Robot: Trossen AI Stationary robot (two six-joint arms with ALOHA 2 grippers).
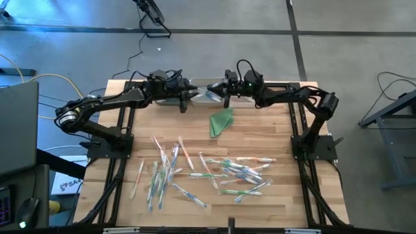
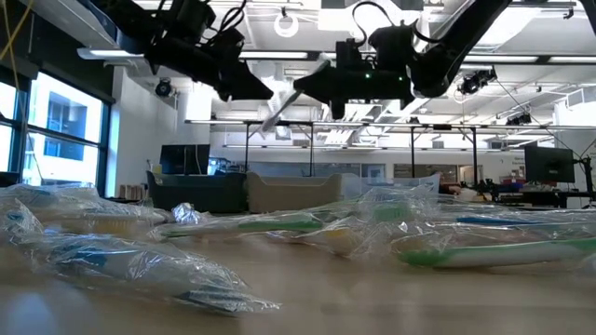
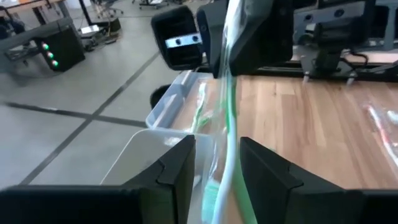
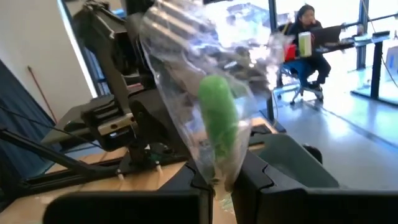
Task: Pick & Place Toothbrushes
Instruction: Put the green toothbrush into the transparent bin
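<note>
**Two grippers, one wrapped toothbrush, over the bins at the far edge**

Two dark arms meeting over the middle of the worktop's (image 1: 273,127) far edge, above three plastic bins (image 1: 209,95) set side by side there.

On the left: left gripper (image 1: 184,103) hovering over the bins, fingers (image 3: 177,169) spread apart, a green-and-white toothbrush in clear wrapper (image 3: 227,106) running up between them toward the other arm. Contact with either finger not clear from the left wrist view.

In the middle: a folded green cloth triangle (image 1: 221,121) lying just in front of the bins, apart from everything else.

On the right: right gripper (image 1: 225,97) just beside the left one, facing it, fingers pressed together on the crinkled wrapper end of that same toothbrush, green handle showing through the film in the right wrist view. From the low view, the toothbrush hanging slanted between the two grippers, well above the wood.

Toward the near edge: dozens of loose toothbrushes (image 1: 208,174) scattered in a wide band from the near-left area across to the near-right, all in clear wrappers, with green, blue and pink-orange accents, many overlapping.

Beyond the table, in the right wrist view: a seated person (image 4: 306,43) at a desk.
</note>
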